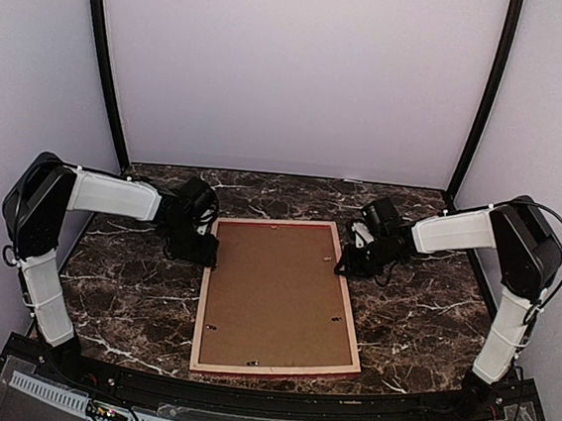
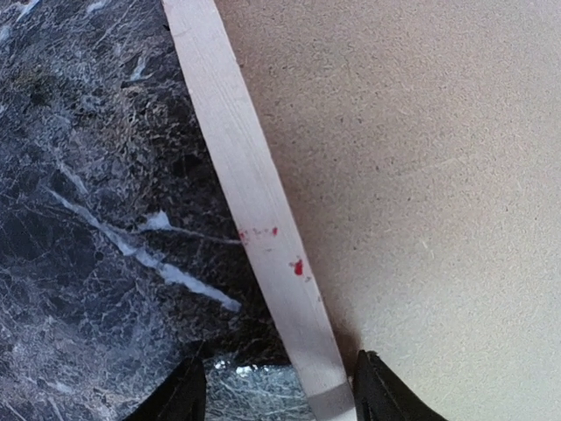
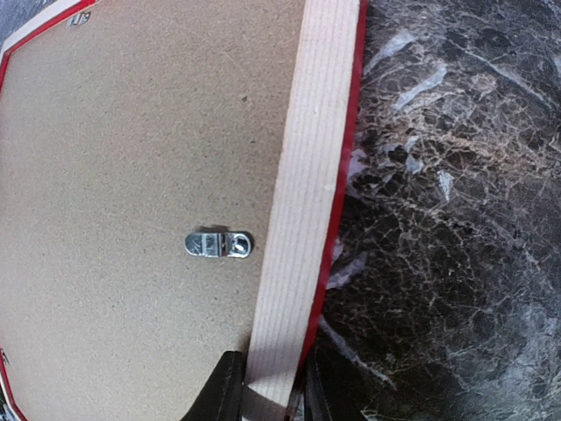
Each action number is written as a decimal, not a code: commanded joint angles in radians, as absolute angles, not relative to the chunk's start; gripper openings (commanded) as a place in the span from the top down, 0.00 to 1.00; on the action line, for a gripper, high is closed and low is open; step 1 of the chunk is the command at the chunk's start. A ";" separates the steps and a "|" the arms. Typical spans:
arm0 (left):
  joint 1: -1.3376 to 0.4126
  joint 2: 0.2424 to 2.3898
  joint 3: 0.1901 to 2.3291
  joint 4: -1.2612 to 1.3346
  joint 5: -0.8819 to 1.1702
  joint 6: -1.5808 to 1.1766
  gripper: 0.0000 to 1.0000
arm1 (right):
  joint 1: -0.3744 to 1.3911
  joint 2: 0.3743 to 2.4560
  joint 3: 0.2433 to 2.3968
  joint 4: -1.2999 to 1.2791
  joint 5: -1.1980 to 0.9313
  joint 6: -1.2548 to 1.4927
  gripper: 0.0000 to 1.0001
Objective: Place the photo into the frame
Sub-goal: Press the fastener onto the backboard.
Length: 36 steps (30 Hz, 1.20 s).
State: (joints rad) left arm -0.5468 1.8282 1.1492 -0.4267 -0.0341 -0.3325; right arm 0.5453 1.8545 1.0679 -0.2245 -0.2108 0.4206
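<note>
While the frame (image 1: pixel 276 368) lies face down at the middle of the dark marble bench (image 1: pixel 123 295), two robot arms reach in to its long sides from left and right. Pale bare wood faces up, with a thin line of red showing at the outer edge, and a brown backing board (image 1: pixel 275 295) fills the opening. The left claw (image 1: pixel 202 251) sits at the left rail toward the far end, released. In the left wrist view its black fingers (image 2: pixel 386 399) stand either side of the pale rail, one over the board and the other over the marble with a gap to the wood. Small red paint specks (image 2: pixel 298 266) mark that rail. The right claw (image 1: pixel 343 264) is clenched on the opposite rail, its fingers (image 3: pixel 223 390) pressed close on both sides of the wood. A silver turn clip (image 3: pixel 219 244) lies on the board just beside that rail.
</note>
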 commanded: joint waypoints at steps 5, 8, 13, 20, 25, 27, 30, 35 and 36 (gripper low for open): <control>-0.565 1.852 1.178 -0.541 -0.016 -0.362 0.40 | 0.540 1.852 1.046 -0.209 -0.230 0.399 0.79; -0.570 1.842 1.169 -0.527 0.045 -0.382 0.40 | 0.540 1.852 1.045 -0.205 -0.233 0.400 0.79; -0.572 1.813 1.145 -0.483 0.138 -0.405 0.40 | 0.541 1.848 1.038 -0.204 -0.233 0.400 0.79; -0.572 1.829 1.164 -0.487 0.113 -0.383 0.40 | 0.541 1.843 1.029 -0.197 -0.236 0.402 0.79; -0.571 1.867 1.194 -0.500 0.073 -0.366 0.40 | 0.541 1.833 1.026 -0.200 -0.233 0.404 0.79; -0.570 1.880 1.205 -0.504 0.054 -0.362 0.41 | 0.540 1.831 1.024 -0.201 -0.232 0.404 0.79; -0.570 1.897 1.221 -0.498 0.040 -0.355 0.41 | 0.541 1.830 1.020 -0.198 -0.234 0.403 0.79; -0.569 1.920 1.251 -0.492 0.015 -0.351 0.41 | 0.541 1.829 1.020 -0.198 -0.235 0.406 0.79; -0.569 1.923 1.254 -0.492 0.012 -0.352 0.41 | 0.540 1.829 1.020 -0.198 -0.236 0.406 0.79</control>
State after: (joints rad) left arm -0.5659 1.8965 1.2304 -0.4728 0.0608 -0.3668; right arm 0.5442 1.8446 1.0420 -0.1871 -0.2146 0.4313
